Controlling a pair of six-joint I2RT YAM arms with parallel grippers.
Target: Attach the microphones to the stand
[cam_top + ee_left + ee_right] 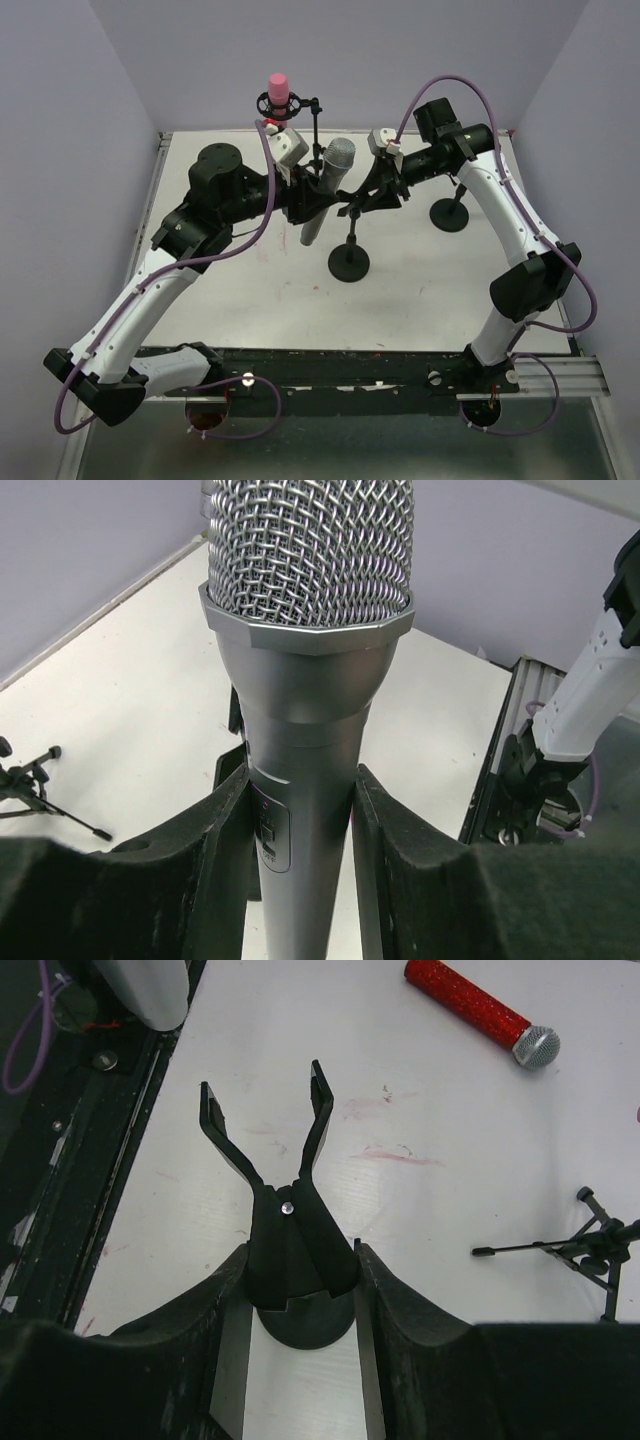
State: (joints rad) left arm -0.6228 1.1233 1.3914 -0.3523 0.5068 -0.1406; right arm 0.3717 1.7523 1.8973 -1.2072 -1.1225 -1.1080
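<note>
My left gripper (300, 780) is shut on the body of the silver-grey microphone (305, 660), mesh head up, above the table's middle (330, 175). My right gripper (300, 1265) is shut on the lower part of the black forked clip (285, 1170) of a round-based stand (349, 262), right beside the silver microphone. The clip's two prongs are spread and hold nothing. The pink microphone (277, 92) sits upright in a mount on a stand at the back. The red microphone (480, 1012) lies flat on the table; it is hidden in the top view.
A second round stand base (450, 213) sits at the right rear under my right arm. The tripod legs (590, 1245) of the pink microphone's stand spread on the table at the back. Purple walls close the back and sides.
</note>
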